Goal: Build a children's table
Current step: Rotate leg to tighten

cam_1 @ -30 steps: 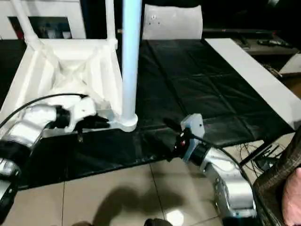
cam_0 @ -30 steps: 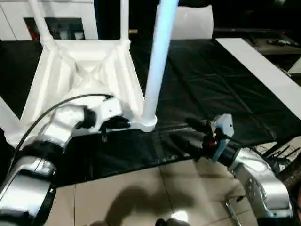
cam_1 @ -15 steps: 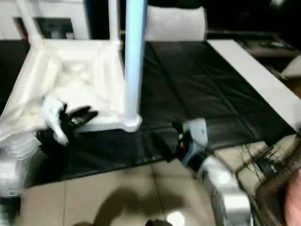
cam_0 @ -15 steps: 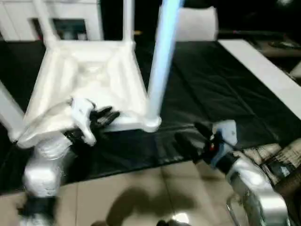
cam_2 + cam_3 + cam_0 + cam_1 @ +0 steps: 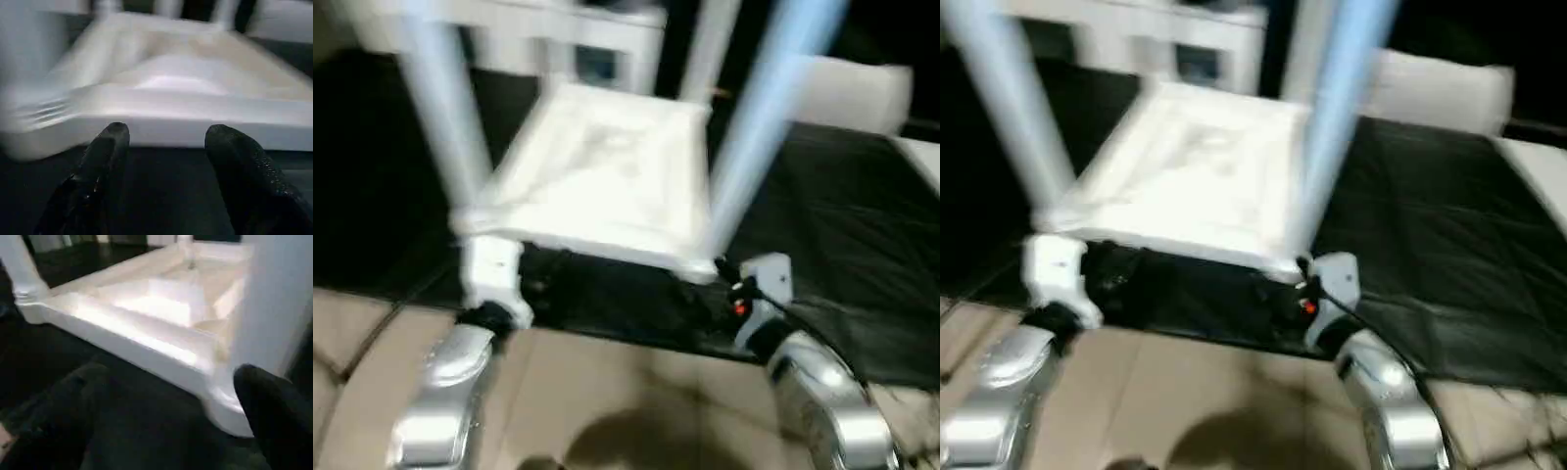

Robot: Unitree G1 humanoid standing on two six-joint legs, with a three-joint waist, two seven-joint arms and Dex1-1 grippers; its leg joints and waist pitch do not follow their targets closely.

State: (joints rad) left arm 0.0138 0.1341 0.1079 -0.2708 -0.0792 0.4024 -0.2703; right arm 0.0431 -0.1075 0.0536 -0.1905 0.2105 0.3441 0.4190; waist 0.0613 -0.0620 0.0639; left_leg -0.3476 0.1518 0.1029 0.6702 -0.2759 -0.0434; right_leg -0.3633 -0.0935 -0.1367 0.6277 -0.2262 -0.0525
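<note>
The children's table stands upside down on the black mat, its white ribbed tabletop (image 5: 607, 176) facing up. Legs rise from its corner sockets: a near left leg (image 5: 440, 108), a near right leg (image 5: 764, 108) and a far one (image 5: 705, 49). My left gripper (image 5: 166, 134) is open, its fingers (image 5: 105, 147) just short of the tabletop's near rim (image 5: 195, 112), with nothing between them. My right gripper (image 5: 171, 373) is also open, facing the near right corner socket (image 5: 230, 406) beside that leg (image 5: 279, 298).
The black mat (image 5: 842, 215) stretches away to the right. A white pillow-like block (image 5: 847, 93) lies at the back right, and a flat white strip (image 5: 1542, 176) at the far right. Tiled floor (image 5: 607, 392) runs along the mat's front edge under my forearms.
The camera has swung, so the whole picture has shifted. My left gripper has come off the tabletop's near rim and now sits low in front of it. My right gripper is closer to the near right corner.
</note>
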